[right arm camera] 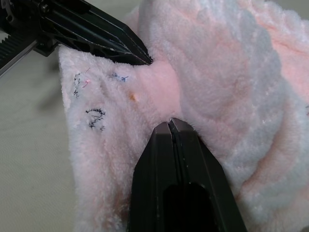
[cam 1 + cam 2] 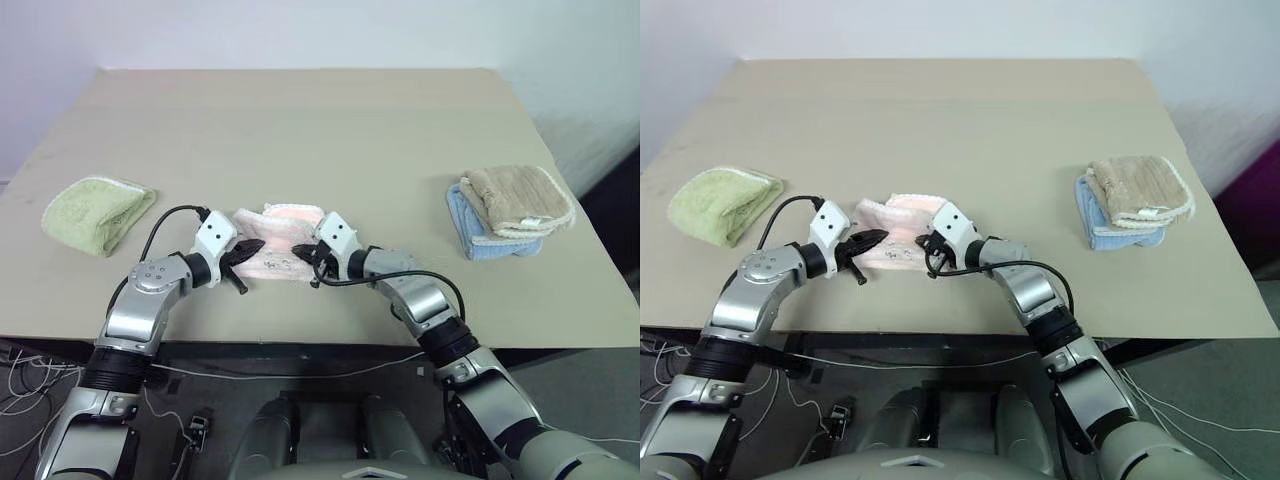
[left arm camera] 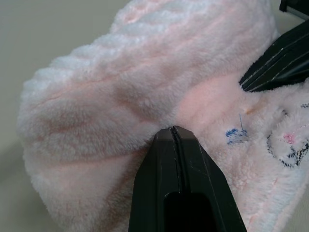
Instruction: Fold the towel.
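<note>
The pale pink towel (image 2: 283,240) lies bunched in a small heap near the table's front edge, midway across. My left gripper (image 2: 258,245) comes in from the left and my right gripper (image 2: 299,252) from the right, both low over the heap and close together. In the left wrist view my left gripper (image 3: 174,131) is shut, with its tips pinched into a pucker of the towel (image 3: 145,72). The right wrist view has my right gripper (image 1: 170,123) shut the same way on a fold of the towel (image 1: 222,77), with the left gripper's black fingers (image 1: 96,34) just beyond.
A folded light green towel (image 2: 98,212) lies at the left of the beige table (image 2: 320,120). At the right, a beige towel (image 2: 518,198) rests on a blue one (image 2: 478,238). Black cables loop from both wrists.
</note>
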`<state>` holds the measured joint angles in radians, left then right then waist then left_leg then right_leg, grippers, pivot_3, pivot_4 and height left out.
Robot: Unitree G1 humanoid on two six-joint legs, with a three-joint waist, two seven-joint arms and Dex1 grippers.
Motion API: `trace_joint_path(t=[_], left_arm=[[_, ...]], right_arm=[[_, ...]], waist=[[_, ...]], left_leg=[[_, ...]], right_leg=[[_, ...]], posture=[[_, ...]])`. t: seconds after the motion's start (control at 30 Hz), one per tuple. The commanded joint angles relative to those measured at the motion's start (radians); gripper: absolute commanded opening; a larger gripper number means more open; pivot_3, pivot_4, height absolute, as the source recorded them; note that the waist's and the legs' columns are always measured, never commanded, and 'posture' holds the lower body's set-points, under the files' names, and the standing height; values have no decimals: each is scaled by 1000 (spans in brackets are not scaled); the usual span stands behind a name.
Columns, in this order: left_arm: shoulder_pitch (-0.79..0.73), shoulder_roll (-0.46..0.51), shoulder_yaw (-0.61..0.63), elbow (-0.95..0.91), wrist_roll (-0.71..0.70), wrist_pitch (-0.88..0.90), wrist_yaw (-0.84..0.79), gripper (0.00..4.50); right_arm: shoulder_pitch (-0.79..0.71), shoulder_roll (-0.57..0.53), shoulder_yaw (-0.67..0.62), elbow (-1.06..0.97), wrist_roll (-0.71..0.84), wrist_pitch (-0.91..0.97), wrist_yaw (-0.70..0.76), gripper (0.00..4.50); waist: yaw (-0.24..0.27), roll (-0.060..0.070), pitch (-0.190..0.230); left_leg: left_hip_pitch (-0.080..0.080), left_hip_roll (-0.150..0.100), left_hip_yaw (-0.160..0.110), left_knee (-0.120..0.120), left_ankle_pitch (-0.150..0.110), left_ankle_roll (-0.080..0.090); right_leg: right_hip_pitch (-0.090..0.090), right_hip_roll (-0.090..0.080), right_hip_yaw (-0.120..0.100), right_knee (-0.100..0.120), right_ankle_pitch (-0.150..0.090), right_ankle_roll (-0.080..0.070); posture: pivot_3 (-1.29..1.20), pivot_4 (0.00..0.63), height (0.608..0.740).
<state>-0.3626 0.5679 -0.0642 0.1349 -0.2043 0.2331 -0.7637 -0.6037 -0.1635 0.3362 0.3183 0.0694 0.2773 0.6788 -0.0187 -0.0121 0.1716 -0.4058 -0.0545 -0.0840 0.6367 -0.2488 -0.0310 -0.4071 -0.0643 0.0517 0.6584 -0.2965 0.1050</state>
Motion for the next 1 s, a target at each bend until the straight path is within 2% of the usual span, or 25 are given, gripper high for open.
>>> trace_joint_path(t=[0.03, 0.2, 0.33, 0.4, 0.53, 0.67, 0.87, 0.9, 1.0], left_arm=[[28, 3, 21, -2, -5, 1, -11, 30], [14, -59, 261, -131, -293, 149, 33, 30], [16, 1, 446, -141, -479, 356, 74, 30], [26, 39, 487, -133, -539, 449, 70, 30], [26, 77, 542, -60, -648, 604, 40, 842], [-7, 72, 558, 20, -714, 716, 46, 2220], [-38, 56, 492, 94, -698, 792, 19, 4220], [-43, 48, 482, 100, -698, 802, 16, 4432], [-41, 39, 422, 105, -671, 811, -15, 4432]], right_arm=[[34, -12, -8, 3, -21, -17, -6, 0], [68, -43, -63, -171, 26, -31, 15, 0], [93, -94, -124, -322, 67, 23, 19, 0], [100, -115, -140, -356, 71, 42, 13, 0], [107, -149, -168, -399, 71, 63, 1, 0], [112, -164, -177, -419, 70, 72, -4, 0], [125, -172, -181, -443, 71, 81, -21, 0], [130, -173, -181, -447, 71, 82, -24, 0], [139, -173, -183, -460, 72, 87, -35, 0]], waist=[[0, 0, 0], [1, -1, 0], [-4, -1, 0], [-6, -1, 0], [-1, -1, 0], [3, -1, 0], [1, -1, 0], [1, -1, 0], [1, -1, 0]], left_leg=[[0, 0, 0, 0, 0, 0], [-2, 0, -1, 2, 0, 0], [-3, 1, -1, 3, 0, 0], [-3, 1, -1, 3, 0, 0], [-3, 1, 0, 3, 0, 0], [-3, 0, -1, 4, 0, 0], [-3, 0, -1, 4, 0, 0], [-3, 0, -1, 4, 0, 0], [-3, 0, -1, 4, 0, 0]], right_leg=[[0, 0, 0, 0, 0, 0], [-2, 0, 0, 2, 0, 0], [-3, 0, 0, 4, 0, 0], [-4, 0, 0, 4, 0, 0], [-3, 0, 0, 4, 0, 0], [-2, 0, 0, 4, 0, 0], [-3, 0, 0, 4, 0, 0], [-3, 0, 0, 4, 0, 0], [-3, 0, 0, 4, 0, 0]], posture=[[0, 150, 740], [0, 150, 740], [0, 150, 740], [0, 150, 740], [0, 150, 740], [0, 150, 740], [0, 150, 740], [0, 150, 740], [0, 150, 740]])
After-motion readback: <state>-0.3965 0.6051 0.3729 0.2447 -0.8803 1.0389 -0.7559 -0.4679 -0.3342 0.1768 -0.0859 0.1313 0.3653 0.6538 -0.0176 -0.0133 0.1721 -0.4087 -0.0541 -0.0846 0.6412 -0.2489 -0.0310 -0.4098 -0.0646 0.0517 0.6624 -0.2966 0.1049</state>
